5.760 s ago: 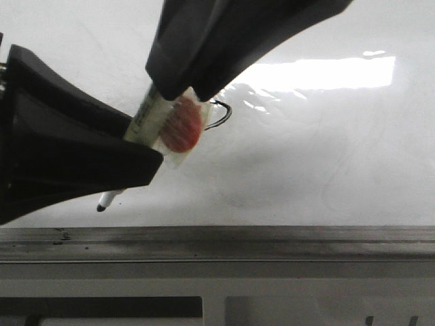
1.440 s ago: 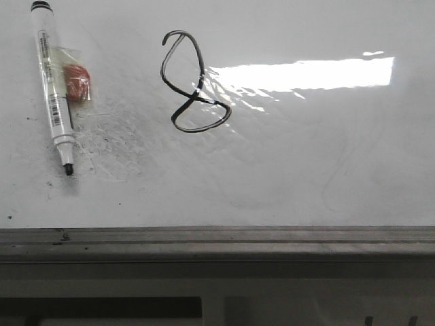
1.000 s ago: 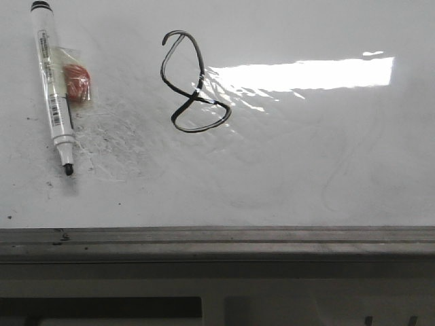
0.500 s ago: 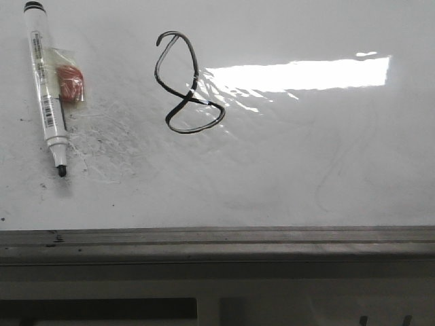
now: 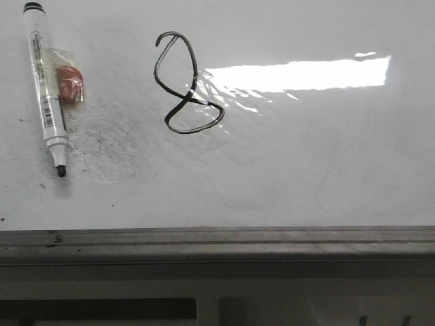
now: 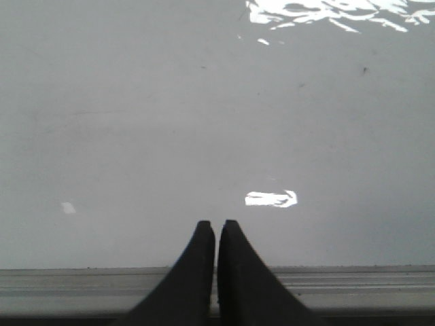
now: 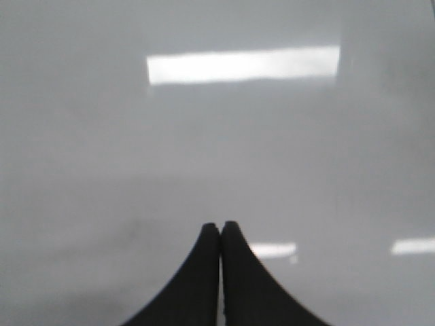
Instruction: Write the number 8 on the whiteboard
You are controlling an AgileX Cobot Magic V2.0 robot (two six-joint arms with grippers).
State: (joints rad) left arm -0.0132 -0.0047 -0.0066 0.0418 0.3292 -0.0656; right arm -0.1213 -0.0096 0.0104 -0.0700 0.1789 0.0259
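Observation:
A thin black hand-drawn number 8 (image 5: 185, 85) stands on the glossy whiteboard (image 5: 306, 156) in the front view, with a narrow open top loop and a wider bottom loop. A white marker (image 5: 45, 95) lies uncapped on the board at the left, tip toward the frame, with a taped red-orange piece (image 5: 69, 83) beside it. Neither gripper shows in the front view. My left gripper (image 6: 216, 225) is shut and empty over bare board near the frame strip (image 6: 353, 280). My right gripper (image 7: 221, 226) is shut and empty over bare board (image 7: 224, 149).
A grey smudged speckle patch (image 5: 109, 146) lies right of the marker. A bright glare bar (image 5: 299, 73) lies right of the 8. The grey metal frame strip (image 5: 217, 241) runs along the board's near edge, with a lower ledge below it.
The arms that held the marker over the board have left the front view; the marker now lies on the board and the full 8 shows. The view stayed still in the last second.

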